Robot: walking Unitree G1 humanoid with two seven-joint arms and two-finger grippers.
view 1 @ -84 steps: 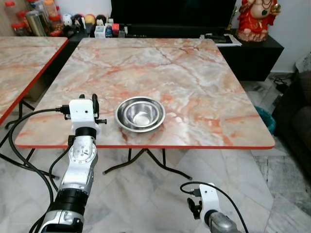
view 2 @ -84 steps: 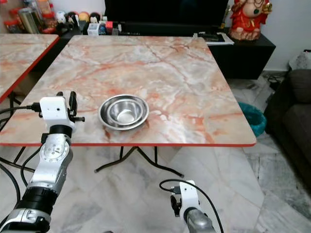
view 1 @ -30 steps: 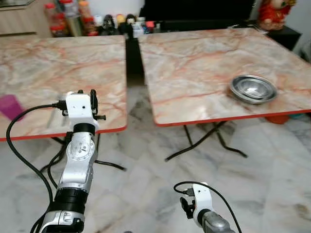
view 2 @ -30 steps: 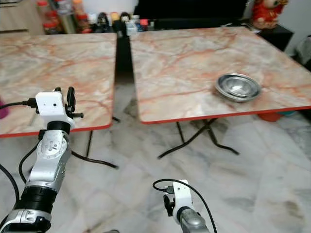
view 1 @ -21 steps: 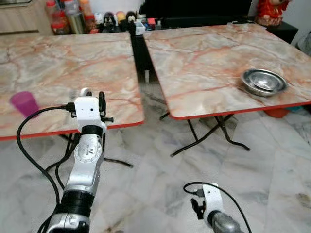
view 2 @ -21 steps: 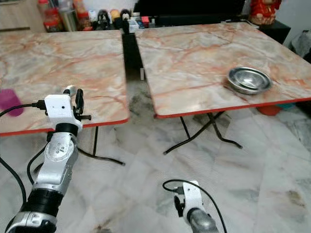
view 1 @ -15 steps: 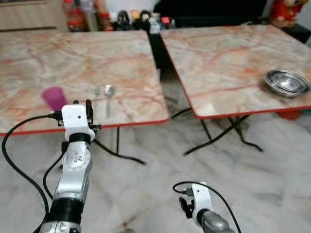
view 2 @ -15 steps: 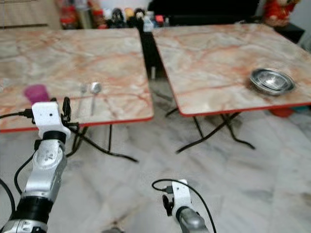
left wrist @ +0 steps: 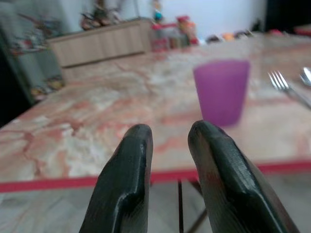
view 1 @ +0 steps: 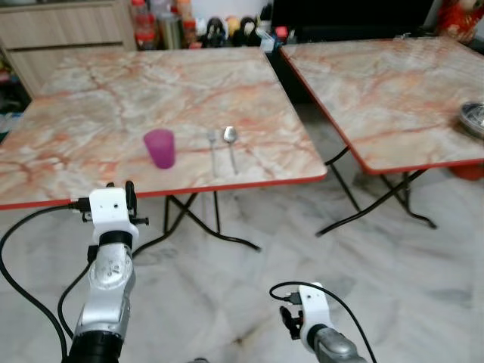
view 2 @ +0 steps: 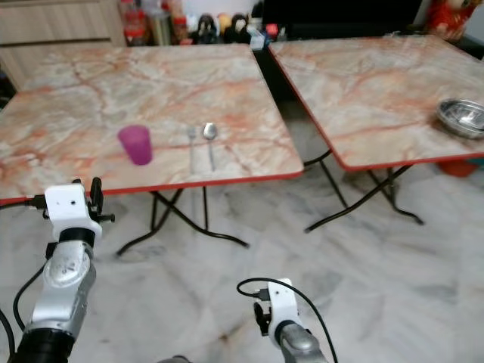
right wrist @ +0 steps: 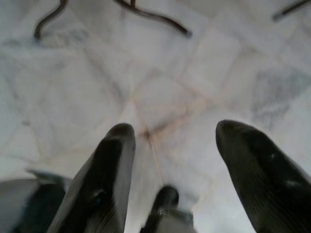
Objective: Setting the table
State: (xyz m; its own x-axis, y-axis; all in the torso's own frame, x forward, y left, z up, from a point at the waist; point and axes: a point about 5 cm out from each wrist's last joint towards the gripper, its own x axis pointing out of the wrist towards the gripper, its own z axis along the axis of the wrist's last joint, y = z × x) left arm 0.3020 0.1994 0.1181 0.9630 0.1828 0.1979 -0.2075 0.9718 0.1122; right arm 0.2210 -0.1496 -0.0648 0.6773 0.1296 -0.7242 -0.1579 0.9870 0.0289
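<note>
A purple cup (view 1: 159,147) stands near the front edge of the left marble table (view 1: 83,91). To its right lie a fork (view 1: 212,148) and a spoon (view 1: 231,139), side by side. My left gripper (view 1: 128,192) is raised just short of that table's red edge, a little left of the cup. In the left wrist view the cup (left wrist: 221,90) sits beyond the left gripper (left wrist: 170,132), whose fingers are a little apart and empty. A steel bowl (view 2: 463,117) rests on the right table. My right gripper (right wrist: 175,141) hangs low over the floor, open and empty.
The right table (view 1: 393,83) stands beside the left one with a narrow gap between them. Black folding legs (view 1: 189,219) spread under both tables. A wooden cabinet (view 1: 68,38) and a dark shelf with bottles (view 1: 170,15) line the back. Marble floor (view 1: 363,287) lies before me.
The whole view has swung left as I turn: the left table with cup, fork and spoon is now in front, and the bowl has slid to the right edge. My right arm keeps its pose; the left has lowered a little.
</note>
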